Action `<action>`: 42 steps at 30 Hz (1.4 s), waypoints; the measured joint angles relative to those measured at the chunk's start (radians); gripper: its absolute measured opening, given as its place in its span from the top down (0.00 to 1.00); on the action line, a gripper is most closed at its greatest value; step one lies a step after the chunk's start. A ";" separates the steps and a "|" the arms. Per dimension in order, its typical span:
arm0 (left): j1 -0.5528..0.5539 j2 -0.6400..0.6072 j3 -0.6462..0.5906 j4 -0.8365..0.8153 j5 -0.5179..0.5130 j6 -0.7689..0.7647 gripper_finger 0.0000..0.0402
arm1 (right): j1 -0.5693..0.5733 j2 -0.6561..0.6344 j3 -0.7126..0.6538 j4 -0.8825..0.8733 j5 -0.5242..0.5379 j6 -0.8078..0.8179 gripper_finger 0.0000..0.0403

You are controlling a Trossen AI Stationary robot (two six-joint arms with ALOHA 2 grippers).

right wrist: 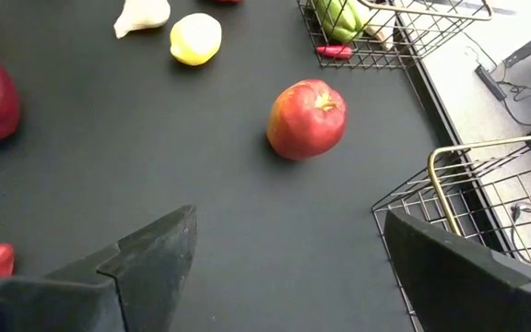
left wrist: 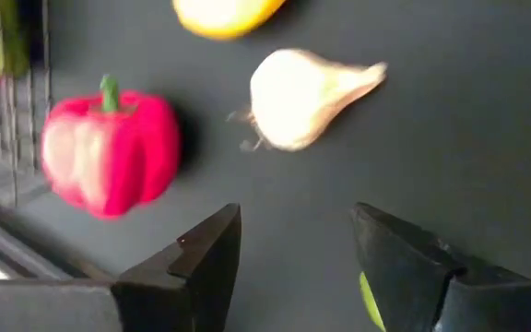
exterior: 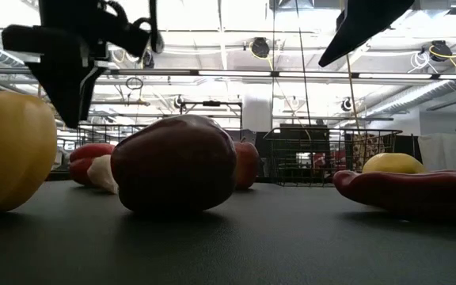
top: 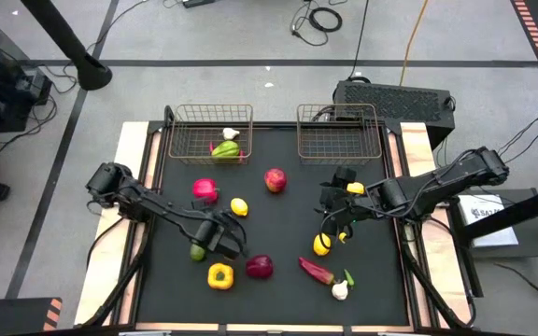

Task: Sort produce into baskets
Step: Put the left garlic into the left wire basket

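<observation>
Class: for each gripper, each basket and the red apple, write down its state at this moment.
left gripper: open, holding nothing
right gripper: open, holding nothing
left basket: upright, holding a green pepper and a garlic
right basket: upright
red apple: loose on the mat, outside both baskets

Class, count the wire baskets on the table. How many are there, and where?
2. Both stand along the mat's far edge: left basket, holding produce, and right basket.
</observation>
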 joint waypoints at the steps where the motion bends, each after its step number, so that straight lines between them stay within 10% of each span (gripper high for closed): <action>1: 0.001 -0.003 0.000 0.013 0.000 0.031 0.47 | 0.000 0.000 0.000 0.000 0.000 0.000 0.16; 10: 0.048 -0.005 -0.014 0.132 0.021 0.305 0.45 | 0.000 0.000 0.000 0.000 0.000 -0.008 0.16; 20: 0.121 -0.005 -0.059 0.182 0.038 0.404 0.22 | 0.000 0.000 0.000 -0.003 0.000 -0.012 0.16; 42: 0.196 0.015 -0.161 0.265 0.096 0.450 0.22 | 0.000 0.000 0.000 -0.004 0.000 -0.015 0.16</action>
